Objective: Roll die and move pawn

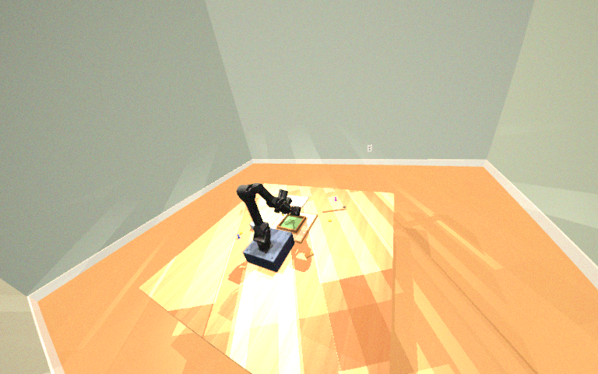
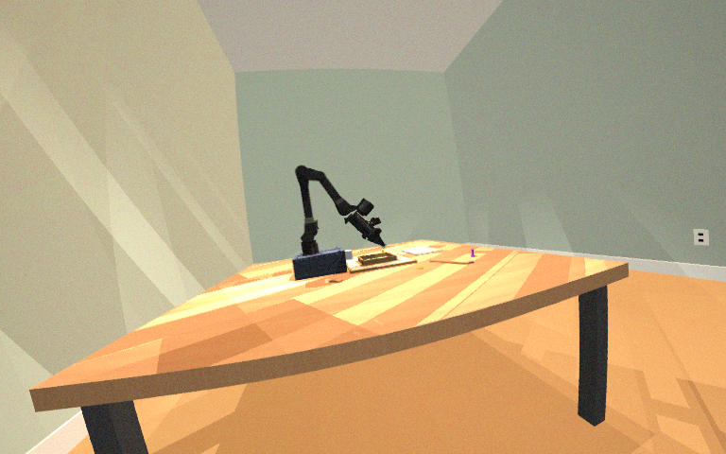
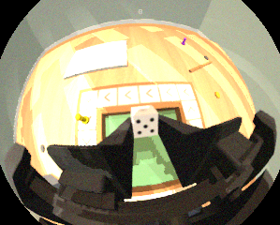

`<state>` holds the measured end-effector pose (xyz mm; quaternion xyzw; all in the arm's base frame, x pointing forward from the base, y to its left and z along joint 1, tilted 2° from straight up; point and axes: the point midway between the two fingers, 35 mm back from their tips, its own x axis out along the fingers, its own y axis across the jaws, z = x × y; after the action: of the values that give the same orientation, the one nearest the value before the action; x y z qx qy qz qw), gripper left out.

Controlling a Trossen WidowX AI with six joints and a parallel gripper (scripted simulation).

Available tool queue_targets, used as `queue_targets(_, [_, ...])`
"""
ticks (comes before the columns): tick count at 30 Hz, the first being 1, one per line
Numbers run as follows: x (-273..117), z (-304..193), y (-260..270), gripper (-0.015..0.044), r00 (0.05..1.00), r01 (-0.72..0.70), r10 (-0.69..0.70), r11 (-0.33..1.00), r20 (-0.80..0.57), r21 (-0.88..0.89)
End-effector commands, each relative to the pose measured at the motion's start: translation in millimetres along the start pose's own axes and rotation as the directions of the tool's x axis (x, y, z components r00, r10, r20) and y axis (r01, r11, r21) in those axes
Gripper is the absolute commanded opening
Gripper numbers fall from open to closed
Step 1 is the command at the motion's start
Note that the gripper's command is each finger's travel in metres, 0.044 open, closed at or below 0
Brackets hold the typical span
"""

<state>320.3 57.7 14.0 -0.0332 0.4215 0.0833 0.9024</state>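
Observation:
My gripper [image 3: 143, 119] [image 2: 384, 246] is shut on the white die [image 3: 144, 123], held between the fingertips above the dice tray. Five pips show on the die's face toward the wrist camera. The dice tray [image 3: 157, 189] [image 2: 378, 260] has a brown rim and green floor, and I see no die in the visible part. The board [image 3: 128, 94] [image 1: 309, 227] has a ring of light squares; the far row's arrows point left in the wrist view. The yellow pawn [image 3: 82, 118] is on the left column there, near the far corner. The fingers hide the board's nearer parts.
A white flat sheet [image 3: 99, 60] [image 2: 420, 250] lies beyond the board. A purple piece [image 3: 184, 41] [image 2: 472, 253], a brown stick [image 3: 200, 67] and a small yellow piece [image 3: 217, 95] lie to the right. A blue piece [image 1: 238, 236] is left of the arm's base box [image 2: 319, 265].

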Motion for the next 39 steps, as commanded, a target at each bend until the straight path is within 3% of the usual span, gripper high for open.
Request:
queue_targets(1, [-1,-1,0,0.0,0.989,0.001,-0.003,1.0,0.148,0.008])
queue_targets(7, [-4,0,0,0.0,0.989,0.001,-0.003,1.0,0.148,0.008])
queue_targets(17, [-64,-4,-2,0.0,0.989,0.002,-0.003,1.0,0.145,0.008])
queue_targets(36, [-64,-3,-2,0.0,0.989,0.004,-0.005,1.0,0.148,0.012])
queue_targets(39, [-64,-3,-2,0.0079,0.989,0.004,-0.005,1.0,0.148,0.012])
